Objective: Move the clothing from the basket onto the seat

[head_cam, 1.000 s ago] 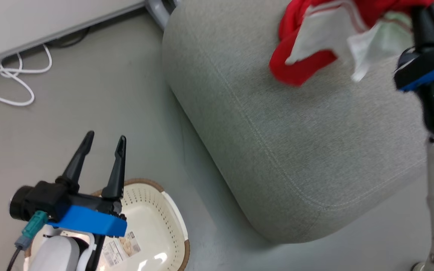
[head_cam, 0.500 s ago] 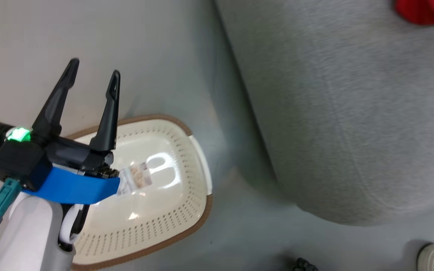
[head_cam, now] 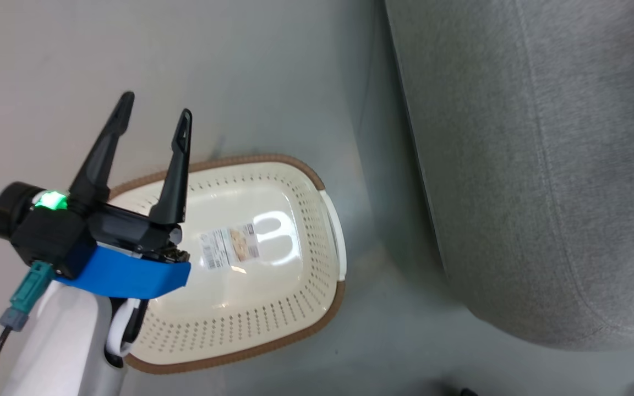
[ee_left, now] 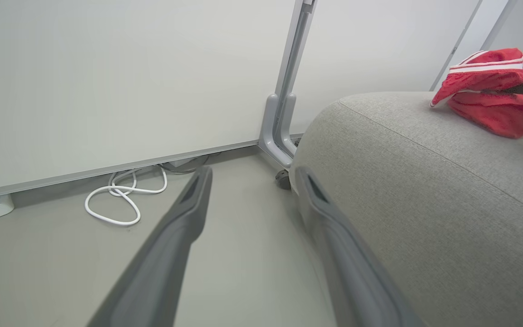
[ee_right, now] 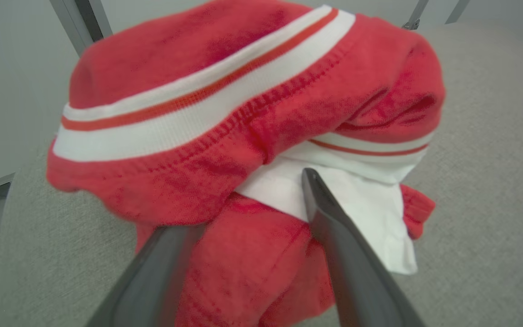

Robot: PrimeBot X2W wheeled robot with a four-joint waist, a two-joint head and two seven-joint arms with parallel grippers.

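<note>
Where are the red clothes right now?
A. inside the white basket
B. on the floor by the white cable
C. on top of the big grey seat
C: the red clothing lies bunched on top of the grey seat, while the basket on the floor holds no clothes, just a label on its bottom.

My head camera has swung down and round, so the basket (head_cam: 273, 324) now sits whole in mid-frame rather than cut off at the bottom edge. The seat (head_cam: 542, 165) has slid to the right side. A green light now glows behind the left gripper (head_cam: 156, 104).
</note>
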